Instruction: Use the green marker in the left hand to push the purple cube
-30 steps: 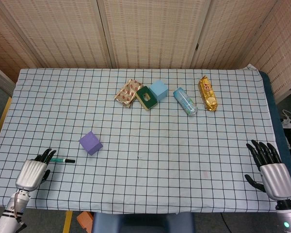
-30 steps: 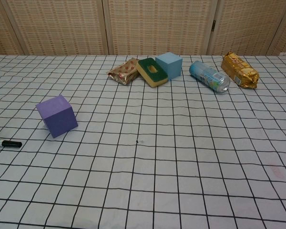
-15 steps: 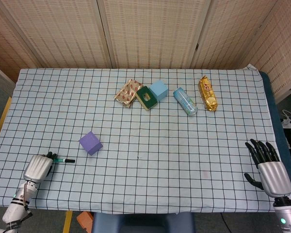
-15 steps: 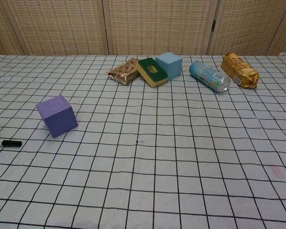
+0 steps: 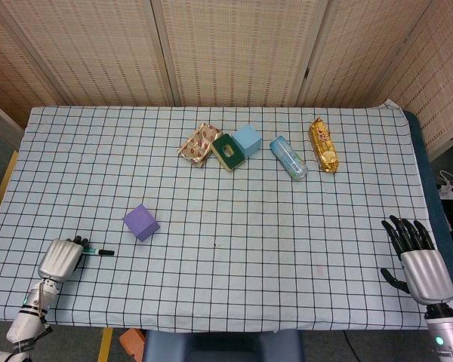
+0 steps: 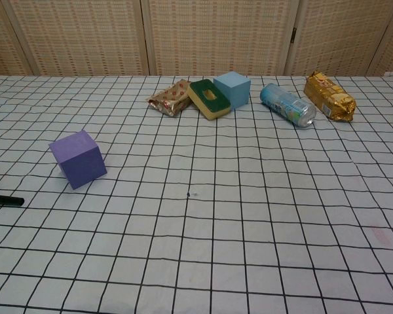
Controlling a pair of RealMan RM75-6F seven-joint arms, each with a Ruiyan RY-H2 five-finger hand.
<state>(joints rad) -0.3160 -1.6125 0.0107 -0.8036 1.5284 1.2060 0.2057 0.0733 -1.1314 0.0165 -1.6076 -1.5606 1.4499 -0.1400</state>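
The purple cube point(image 5: 141, 222) point(image 6: 78, 158) sits on the checked cloth, left of the middle. At the front left corner my left hand point(image 5: 60, 258) has its fingers curled around the rear end of the green marker point(image 5: 98, 252). The marker's black cap points right, a short way below and left of the cube, and does not touch it. In the chest view only the front of the green marker point(image 6: 3, 200) shows at the left edge. My right hand point(image 5: 417, 260) hovers at the front right edge, fingers spread and holding nothing.
Along the back of the table lie a foil packet point(image 5: 200, 143), a green sponge point(image 5: 228, 151), a light blue cube point(image 5: 248, 139), a plastic bottle point(image 5: 288, 157) and a golden snack pack point(image 5: 323, 145). The table's front edge runs just below both hands.
My left hand's fingers have curled in around the marker, and the marker has shifted slightly left and toward the front edge. The right hand has sunk slightly; the cube has stayed still.
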